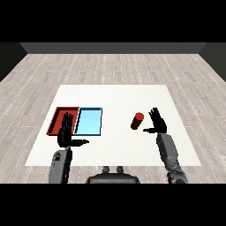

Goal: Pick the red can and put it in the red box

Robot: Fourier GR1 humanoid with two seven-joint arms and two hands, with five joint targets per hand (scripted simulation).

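You are reaching: your right hand [157, 122], fingers spread, sits at the can's [137, 121] three o'clock; next, close round it.

Red can [137, 121] beside right hand [158, 121]

A red cylindrical can [137, 121] stands on a plain white square table [119, 150], beside a red shallow tray [56, 118] and a light blue shallow tray [89, 121] — both hands black [66, 131] [158, 121], forearms grey — over pale grey wood-plank flooring [114, 66]
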